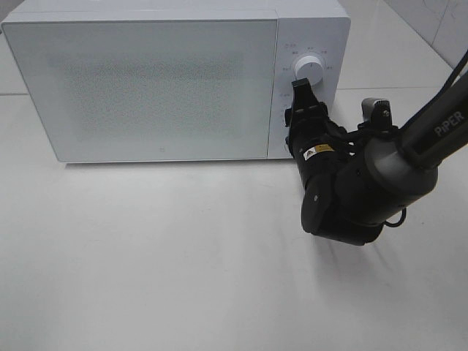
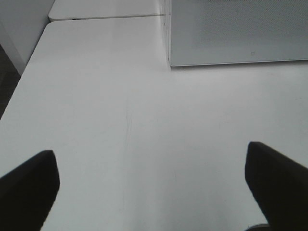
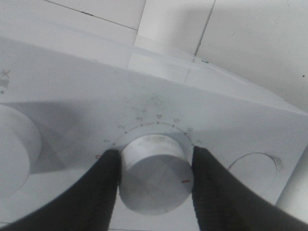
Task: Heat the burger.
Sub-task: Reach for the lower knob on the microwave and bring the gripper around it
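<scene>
White table (image 1: 183, 278), bare matte top, with pale tiled wall behind.

Item 1: microwave (image 1: 329, 44), white, standing along the rear edge of the table. Its door (image 1: 146, 88) is shut, and the frosted panel shows nothing of the inside. The control strip sits at the right end of the front, with the upper knob (image 1: 308, 67) uncovered.

Item 2: right gripper (image 3: 155, 156), black, reaching to the control strip below the upper knob. Its jaws are narrowed onto the lower knob (image 3: 151, 185), one finger (image 3: 96, 192) pressed against each side. The knob carries a red mark and is ringed by a numbered scale.

Item 3: left gripper (image 2: 151, 185), seen only in its own wrist view. The jaws are spread wide and hold nothing, over bare table near the microwave's front left corner.

Item 4: burger, not visible in any view, so its place cannot be told.
</scene>
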You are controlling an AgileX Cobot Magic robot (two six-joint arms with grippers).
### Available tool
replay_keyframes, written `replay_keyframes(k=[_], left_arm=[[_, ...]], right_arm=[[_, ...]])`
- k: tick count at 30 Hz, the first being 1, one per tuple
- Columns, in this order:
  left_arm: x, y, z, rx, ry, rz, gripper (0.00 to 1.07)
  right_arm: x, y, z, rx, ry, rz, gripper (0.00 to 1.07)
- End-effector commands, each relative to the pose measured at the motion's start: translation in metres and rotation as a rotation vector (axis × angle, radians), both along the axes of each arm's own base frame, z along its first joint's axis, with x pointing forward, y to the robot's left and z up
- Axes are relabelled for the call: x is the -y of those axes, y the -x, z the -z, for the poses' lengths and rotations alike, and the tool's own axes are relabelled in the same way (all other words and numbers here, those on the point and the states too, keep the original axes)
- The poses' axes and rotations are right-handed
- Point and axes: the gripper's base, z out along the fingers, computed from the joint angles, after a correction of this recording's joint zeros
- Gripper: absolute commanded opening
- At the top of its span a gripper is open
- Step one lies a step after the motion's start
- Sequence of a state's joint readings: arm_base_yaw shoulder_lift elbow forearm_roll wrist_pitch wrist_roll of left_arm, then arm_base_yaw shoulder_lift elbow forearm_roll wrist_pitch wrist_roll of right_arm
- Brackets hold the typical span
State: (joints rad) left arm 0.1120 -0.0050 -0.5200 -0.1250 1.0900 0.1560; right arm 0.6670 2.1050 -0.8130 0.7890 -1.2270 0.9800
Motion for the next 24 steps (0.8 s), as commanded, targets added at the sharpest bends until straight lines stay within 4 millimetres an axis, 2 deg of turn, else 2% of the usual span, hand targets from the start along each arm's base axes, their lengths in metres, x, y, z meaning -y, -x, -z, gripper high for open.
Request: replay_keyframes(k=[1, 12, 24], left_arm=[[0.0005, 0.0031, -0.0009, 0.041, 0.004, -0.002, 0.98], [0.0005, 0.0031, -0.0009, 0.041, 0.004, -0.002, 0.98], [0.0005, 0.0031, -0.0009, 0.041, 0.004, -0.002, 0.98]], right_arm=[[-0.0212, -0.0037, -0.0288, 0.244, -0.043, -0.159, 0.01], [-0.0212, -0.0037, -0.0288, 0.228, -0.379, -0.14, 0.01], [-0.0205, -0.0038, -0.0286, 0.225, -0.433, -0.129, 0.03]])
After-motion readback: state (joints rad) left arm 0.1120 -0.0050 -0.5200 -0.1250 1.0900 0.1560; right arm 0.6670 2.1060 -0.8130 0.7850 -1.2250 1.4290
